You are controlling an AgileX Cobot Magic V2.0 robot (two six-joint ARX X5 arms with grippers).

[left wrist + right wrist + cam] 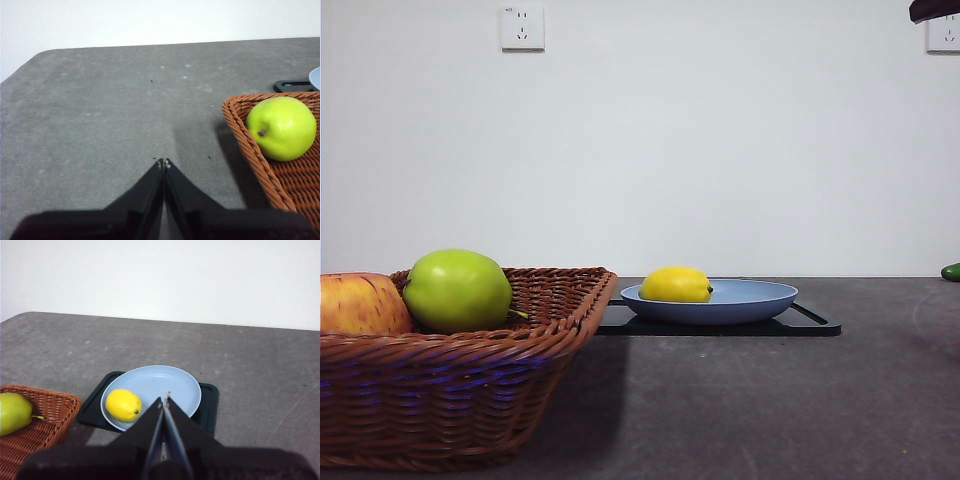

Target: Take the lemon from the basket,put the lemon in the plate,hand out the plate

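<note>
The yellow lemon lies in the light blue plate, toward the plate's side nearest the basket; it also shows in the right wrist view in the plate. The brown wicker basket stands at the front left. My right gripper is shut and empty, raised above and short of the plate. My left gripper is shut and empty over bare table beside the basket. In the front view only a black tip shows at the top right corner.
A green pear and a red-yellow apple lie in the basket. The plate rests on a flat black tray. A small green thing sits at the far right edge. Two wall sockets are on the wall behind.
</note>
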